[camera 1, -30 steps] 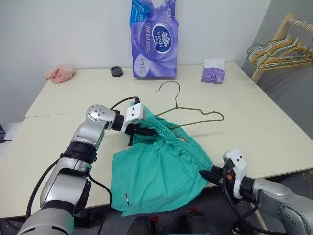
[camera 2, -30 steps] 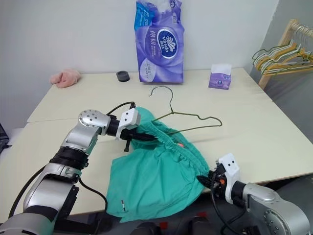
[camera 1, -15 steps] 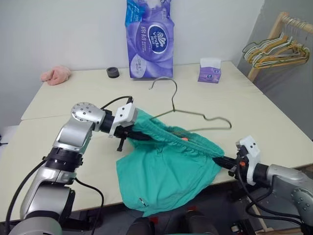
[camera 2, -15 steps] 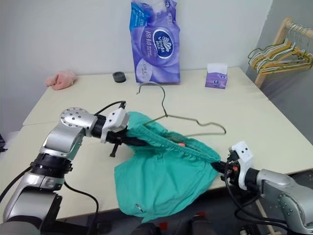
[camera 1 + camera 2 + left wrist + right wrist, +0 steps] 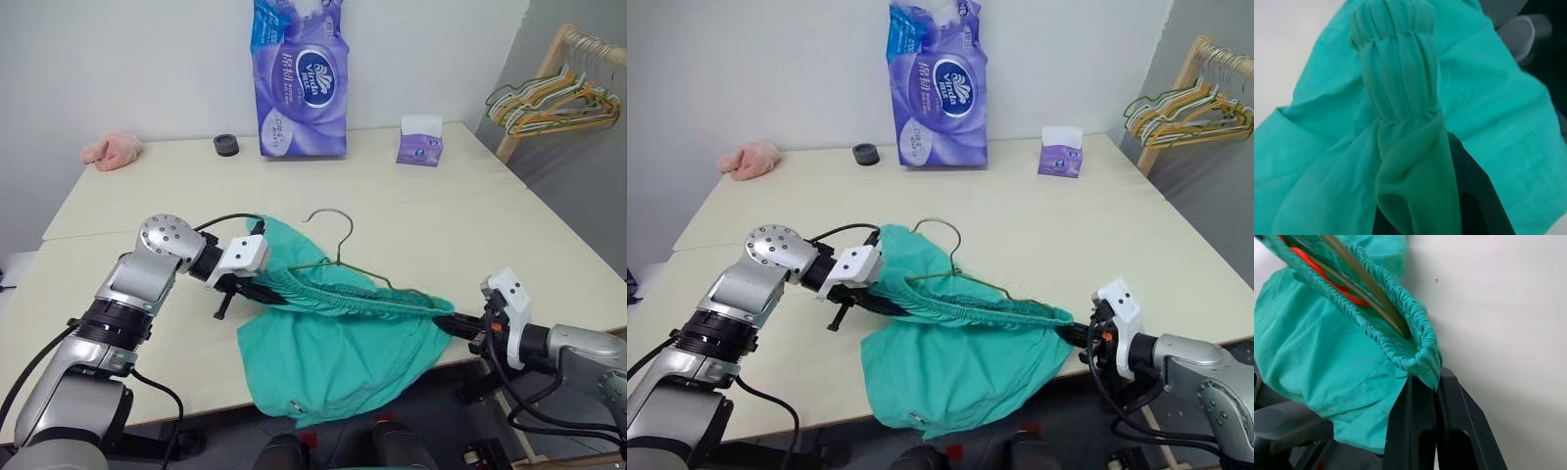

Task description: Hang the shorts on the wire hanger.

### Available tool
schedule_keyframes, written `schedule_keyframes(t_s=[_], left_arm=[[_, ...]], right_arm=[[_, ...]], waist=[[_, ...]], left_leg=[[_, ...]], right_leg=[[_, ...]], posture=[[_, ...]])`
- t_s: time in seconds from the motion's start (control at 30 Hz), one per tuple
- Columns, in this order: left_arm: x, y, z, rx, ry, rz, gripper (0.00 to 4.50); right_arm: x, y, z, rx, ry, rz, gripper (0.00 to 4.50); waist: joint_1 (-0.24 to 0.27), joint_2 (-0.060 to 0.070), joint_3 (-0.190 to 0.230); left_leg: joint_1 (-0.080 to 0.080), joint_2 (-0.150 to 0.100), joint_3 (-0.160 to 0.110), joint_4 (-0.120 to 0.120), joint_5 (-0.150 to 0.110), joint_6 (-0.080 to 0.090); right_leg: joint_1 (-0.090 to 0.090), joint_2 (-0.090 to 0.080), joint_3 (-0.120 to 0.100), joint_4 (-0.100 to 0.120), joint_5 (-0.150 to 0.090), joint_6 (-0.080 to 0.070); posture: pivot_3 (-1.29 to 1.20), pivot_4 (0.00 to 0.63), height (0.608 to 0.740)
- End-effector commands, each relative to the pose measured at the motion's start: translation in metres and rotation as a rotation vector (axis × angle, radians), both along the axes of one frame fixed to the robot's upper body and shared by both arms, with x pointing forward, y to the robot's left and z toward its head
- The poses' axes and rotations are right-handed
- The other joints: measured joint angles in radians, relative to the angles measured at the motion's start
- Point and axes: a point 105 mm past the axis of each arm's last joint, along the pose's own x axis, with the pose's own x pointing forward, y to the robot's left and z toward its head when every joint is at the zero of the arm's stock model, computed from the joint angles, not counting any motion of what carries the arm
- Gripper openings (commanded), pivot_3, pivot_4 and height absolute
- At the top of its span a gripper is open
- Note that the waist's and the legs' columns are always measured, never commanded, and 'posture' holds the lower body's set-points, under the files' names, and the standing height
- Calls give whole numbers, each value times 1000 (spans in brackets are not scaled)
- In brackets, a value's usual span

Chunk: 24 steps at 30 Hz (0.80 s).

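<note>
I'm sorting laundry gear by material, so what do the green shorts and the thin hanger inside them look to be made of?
The teal-green cloth shorts: thin woven fabric, matte, judging by soft folds and the gathered elastic waistband. The thin olive-gold wire hanger: probably bare or coated metal wire, dull, holding a slim bent hook.

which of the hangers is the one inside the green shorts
The thin olive-gold wire hanger on the table: its frame sits inside the shorts' waistband, hook sticking out. The other hangers hang bunched on the wooden rack.

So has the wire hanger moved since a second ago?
Yes. The wire hanger has slid toward the robot, away from the purple tissue pack at the table's back edge, and its frame now sits inside the shorts waistband.
</note>
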Motion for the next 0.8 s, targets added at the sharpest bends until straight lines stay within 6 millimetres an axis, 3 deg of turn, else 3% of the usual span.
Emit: schedule_keyframes(t_s=[0.03, 0.27, 0.47, 0.63, 0.73, 0.8], left_arm=[[8, 12, 1, 55, -57, 17, 19], [26, 3, -3, 49, -147, 65, 19], [37, -24, -11, 65, -214, 50, 19], [29, -40, -15, 56, -201, -9, 18], [32, -40, -17, 56, -214, 7, 16], [34, -41, -20, 54, -222, 32, 16]], right_arm=[[2, 0, 14, 0, -43, 5, 0], [-2, 4, 23, -125, -75, 128, 0], [25, 11, 53, -345, -216, 302, 0], [50, 15, 65, -423, -269, 370, 0], [51, 16, 68, -449, -276, 424, 0], [47, 28, 73, -450, -308, 501, 0]], waist=[[0, 0, 0], [3, 0, 0], [-4, 3, 2], [-10, 3, 2], [-10, 3, 2], [-10, 3, 2]], left_leg=[[0, 0, 0, 0, 0, 0], [0, 0, 0, 0, 0, 0], [0, 0, 3, 1, 0, 1], [-2, 1, 5, 0, 0, 0], [-2, 1, 7, 0, -1, 2], [-2, 1, 8, 0, -1, 3]], right_leg=[[0, 0, 0, 0, 0, 0], [0, 0, 0, -1, 1, 1], [0, 0, 3, -2, 0, 8], [-3, 0, 4, -2, 2, 3], [-4, 0, 6, -2, 2, 3], [-4, 0, 7, -2, 2, 3]], posture=[[-144, 62, 740], [-157, 60, 740], [-174, 54, 740], [-169, 55, 740], [-166, 56, 740], [-166, 59, 740]])
